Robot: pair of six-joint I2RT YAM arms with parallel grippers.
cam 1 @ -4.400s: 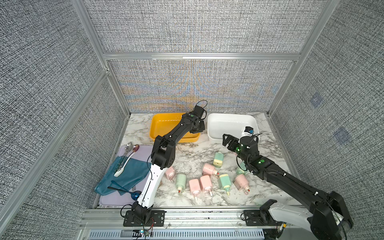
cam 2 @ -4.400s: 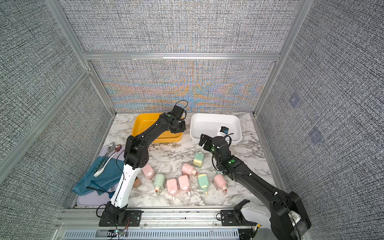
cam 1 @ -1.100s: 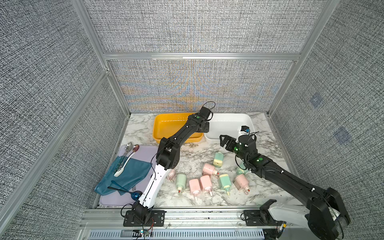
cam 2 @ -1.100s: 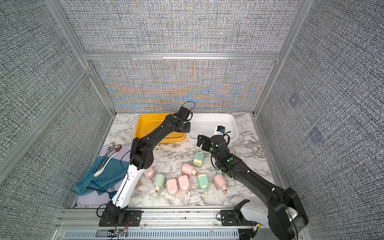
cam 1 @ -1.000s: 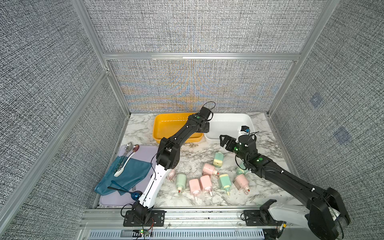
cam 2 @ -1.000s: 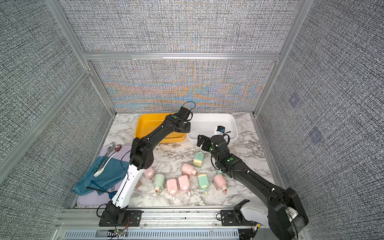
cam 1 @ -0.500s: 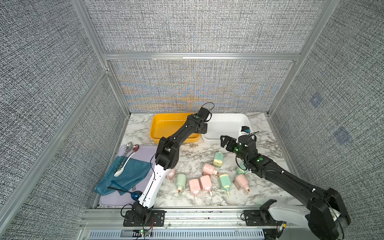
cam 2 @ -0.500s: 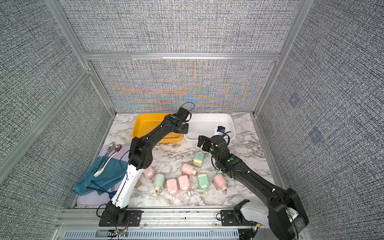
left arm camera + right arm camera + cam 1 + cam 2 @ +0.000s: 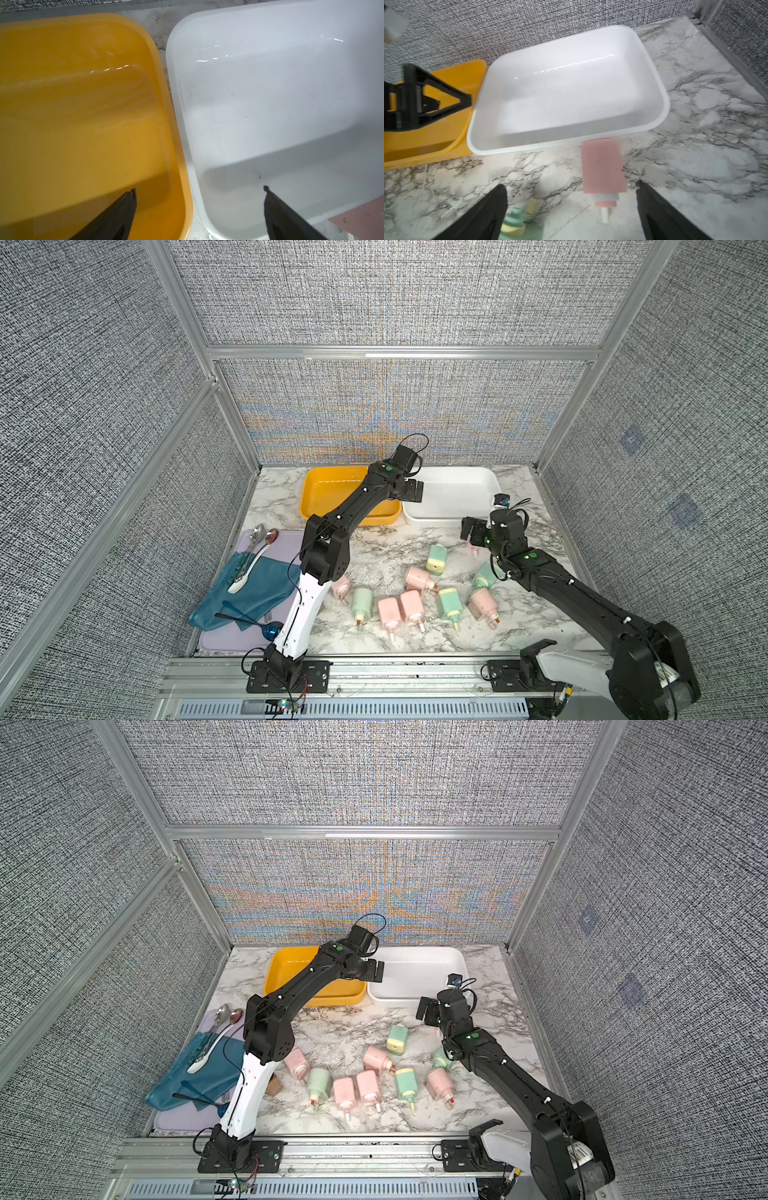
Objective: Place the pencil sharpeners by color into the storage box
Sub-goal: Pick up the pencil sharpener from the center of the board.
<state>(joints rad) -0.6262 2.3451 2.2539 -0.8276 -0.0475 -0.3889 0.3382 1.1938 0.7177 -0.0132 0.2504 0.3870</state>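
- left gripper (image 9: 199,189): fingers spread wide, nothing held; yellow bin (image 9: 87,116) under one finger, white bin (image 9: 280,108) under the other.
- right gripper (image 9: 570,184): spread wide, empty; pink sharpener (image 9: 602,166) lying beneath it, just beside the white bin's near wall.
- other sharpeners (image 9: 411,605): pink and green, loose on the table on the near side of the right gripper.
- table (image 9: 386,547): marble-patterned.
- walls (image 9: 374,294): grey woven panels in an aluminium frame (image 9: 399,352).

There are six pink sharpeners (image 9: 388,611), four mint green sharpeners (image 9: 362,600), one yellow bin (image 9: 332,493) and one white bin (image 9: 453,493).
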